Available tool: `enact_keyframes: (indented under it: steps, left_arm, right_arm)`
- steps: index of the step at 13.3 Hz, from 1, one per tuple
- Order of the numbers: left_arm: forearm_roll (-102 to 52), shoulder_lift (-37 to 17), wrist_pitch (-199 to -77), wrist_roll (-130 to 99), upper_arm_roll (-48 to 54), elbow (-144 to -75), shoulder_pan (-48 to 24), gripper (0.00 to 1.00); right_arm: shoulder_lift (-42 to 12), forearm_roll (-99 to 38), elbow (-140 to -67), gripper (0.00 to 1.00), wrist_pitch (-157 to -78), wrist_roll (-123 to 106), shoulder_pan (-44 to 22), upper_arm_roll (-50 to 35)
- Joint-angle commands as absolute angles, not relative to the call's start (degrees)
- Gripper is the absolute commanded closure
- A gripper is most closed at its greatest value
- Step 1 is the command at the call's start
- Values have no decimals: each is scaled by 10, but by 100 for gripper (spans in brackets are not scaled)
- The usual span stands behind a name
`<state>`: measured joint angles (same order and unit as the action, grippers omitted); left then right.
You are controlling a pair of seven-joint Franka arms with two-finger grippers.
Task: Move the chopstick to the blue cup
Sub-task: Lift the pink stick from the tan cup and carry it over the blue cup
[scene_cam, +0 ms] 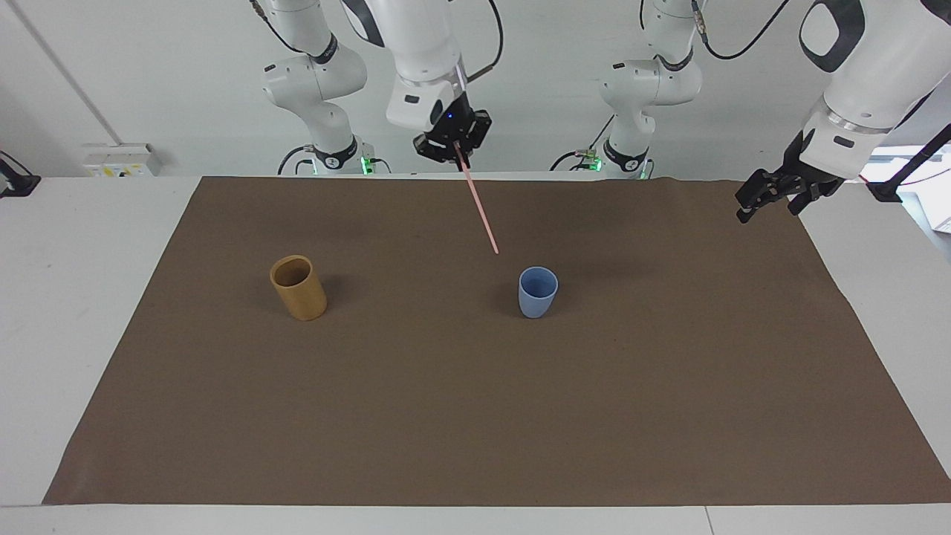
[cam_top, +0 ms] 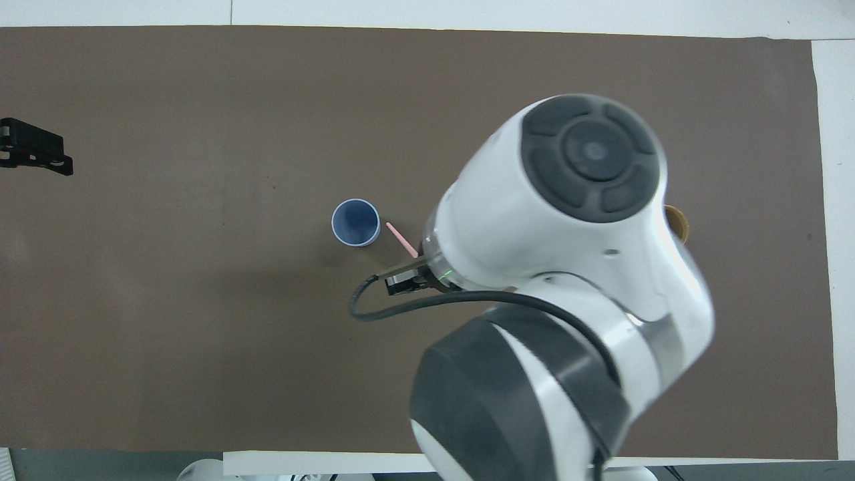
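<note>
Chopstick (scene_cam: 479, 209): pale pink. Blue cup (scene_cam: 537, 293): light blue, paler rim seen from overhead. Second cup (scene_cam: 299, 288): mustard yellow, darker inside. Cloth (scene_cam: 475, 416): plain brown, unpatterned. Table (scene_cam: 74, 245): white. Arms: white shells, dark grey joints; grippers black.

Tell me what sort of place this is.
Most likely a robotics lab bench: white robot arms mounted along a white table covered by a brown mat, with only a blue cup and yellow cup set out.
</note>
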<state>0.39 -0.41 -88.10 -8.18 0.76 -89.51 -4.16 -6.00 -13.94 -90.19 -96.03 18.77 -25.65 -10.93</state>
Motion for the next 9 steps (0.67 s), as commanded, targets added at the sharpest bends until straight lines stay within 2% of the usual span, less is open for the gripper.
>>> enact_keyframes:
  steps: [1, 9]
  left_arm:
    - [4, -3, -873, -80, 6, -893, -43, 0]
    - [4, -3, -873, -80, 6, -893, -43, 0]
  right_arm:
    - [-90, -146, -894, 100, -983, 226, -293, -105]
    - [-96, -142, -939, 100, -1062, 236, -306, -105]
